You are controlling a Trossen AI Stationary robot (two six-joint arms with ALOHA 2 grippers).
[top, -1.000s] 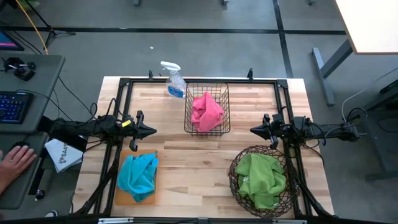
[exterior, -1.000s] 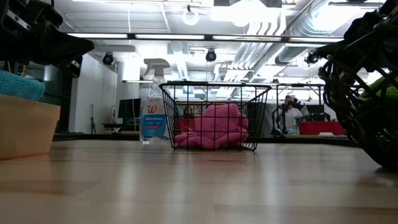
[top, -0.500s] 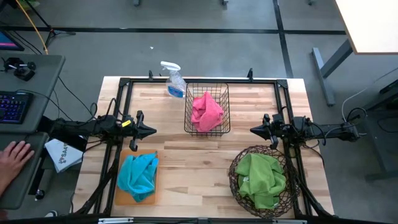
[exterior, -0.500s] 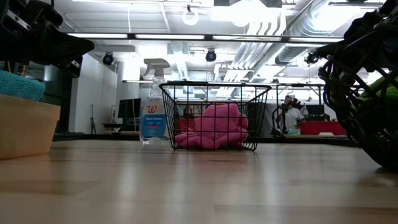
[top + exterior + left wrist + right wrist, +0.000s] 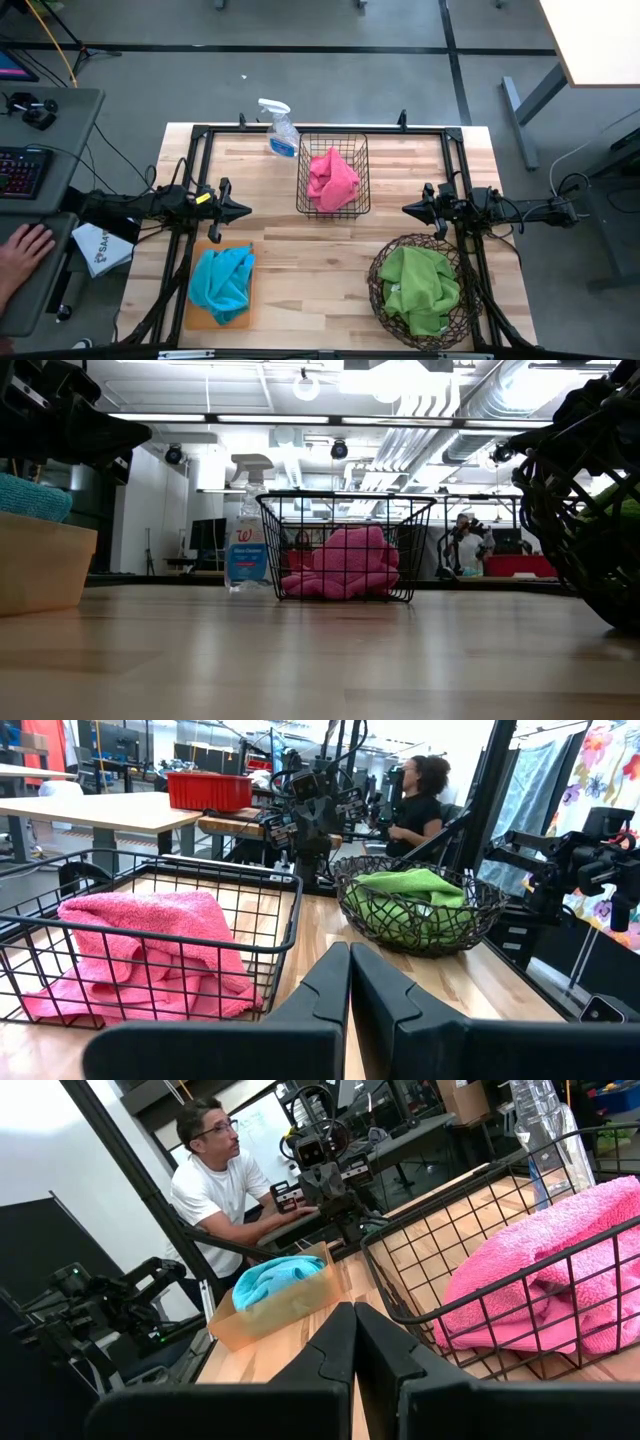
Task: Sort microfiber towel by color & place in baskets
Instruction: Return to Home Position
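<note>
High view puts both arms drawn back to opposite sides of the bench [image 5: 300, 250], tips facing each other across its middle. The left end effector [image 5: 243, 211] has its two fingers pressed together and carries nothing, as the left wrist view confirms [image 5: 350, 982]. The right end effector [image 5: 407, 209] is likewise closed on nothing [image 5: 353, 1342].

The sorting looks complete. The pink towel [image 5: 333, 178] lies in the black wire basket [image 5: 302, 150], between the two end effectors and a little beyond them toward the far edge. The blue towel [image 5: 222, 280] fills the orange tray [image 5: 191, 312], just beside the left end effector on its near-edge side. The green towel [image 5: 420, 285] sits in the twig basket [image 5: 375, 280], close under the right end effector on the same side. A spray bottle [image 5: 280, 130] stands just beside the wire basket, on the left end effector's side.

With the step being a return to rest, what matters is probably a quiet finish. Both end effectors should hold their fingers shut and come to rest level, well above the basket rims. The right one has least room, since the twig basket's rim is near it, so any last adjustment ought to go up or back, not down. Neither arm needs to cross the middle.
</note>
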